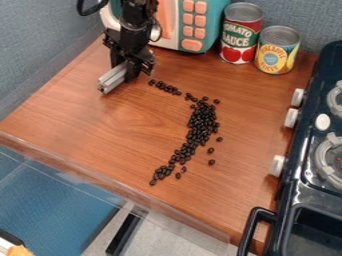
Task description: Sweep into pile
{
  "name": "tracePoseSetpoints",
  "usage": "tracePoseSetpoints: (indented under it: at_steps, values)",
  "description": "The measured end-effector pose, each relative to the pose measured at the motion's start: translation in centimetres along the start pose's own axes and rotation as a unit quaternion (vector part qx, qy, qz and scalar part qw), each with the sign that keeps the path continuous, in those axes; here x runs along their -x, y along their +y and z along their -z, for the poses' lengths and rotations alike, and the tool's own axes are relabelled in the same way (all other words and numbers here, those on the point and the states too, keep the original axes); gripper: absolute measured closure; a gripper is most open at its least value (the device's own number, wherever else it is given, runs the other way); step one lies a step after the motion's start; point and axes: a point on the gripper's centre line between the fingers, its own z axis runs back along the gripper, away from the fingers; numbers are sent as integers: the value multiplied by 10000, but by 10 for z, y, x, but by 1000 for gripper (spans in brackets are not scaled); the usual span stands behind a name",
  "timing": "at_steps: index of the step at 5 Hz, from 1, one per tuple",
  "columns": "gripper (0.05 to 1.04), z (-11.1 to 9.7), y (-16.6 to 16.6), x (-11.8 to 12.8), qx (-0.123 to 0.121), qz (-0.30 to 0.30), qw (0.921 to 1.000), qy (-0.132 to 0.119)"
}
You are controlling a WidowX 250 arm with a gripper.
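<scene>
blue-gray wall [43, 37] is rising at upper left, wooden counter [100, 127] is spanning center, gray floor [163, 240] is showing at bottom

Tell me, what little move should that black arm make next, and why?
I'd have the pincer slide its grey bar rightward, nudging the thin upper trail of dark beans toward their thicker middle. The bar is left of that trail, and the beans lie in a long curve, not one pile.
</scene>
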Motion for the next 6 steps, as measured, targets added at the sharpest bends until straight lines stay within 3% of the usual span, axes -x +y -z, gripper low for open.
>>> tracePoseSetpoints:
  at_steps: [2, 6]
  values:
    - [694, -14, -56, -3, 216, 614, 9977, -177]
    - [694, -31, -105, 12, 299, 1120, 9925, -388]
